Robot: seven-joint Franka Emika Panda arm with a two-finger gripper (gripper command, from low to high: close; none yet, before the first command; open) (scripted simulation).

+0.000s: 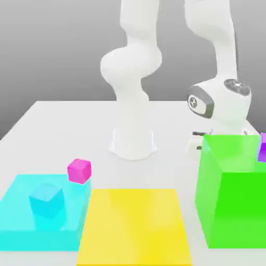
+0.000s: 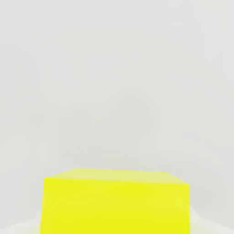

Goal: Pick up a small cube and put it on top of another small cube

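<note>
A plain grey backdrop rises at twelve o'clock, darker high up and paler toward the tabletop. The tabletop is flat, matte and off-white, its far edge running level across the exterior view. Soft, even light casts only faint shadows.

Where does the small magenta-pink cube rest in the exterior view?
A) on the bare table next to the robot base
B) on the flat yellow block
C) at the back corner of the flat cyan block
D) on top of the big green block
C: the small magenta-pink cube sits at the back corner of the flat cyan block, behind the small cyan cube, not on the big green block or flat yellow block.
</note>
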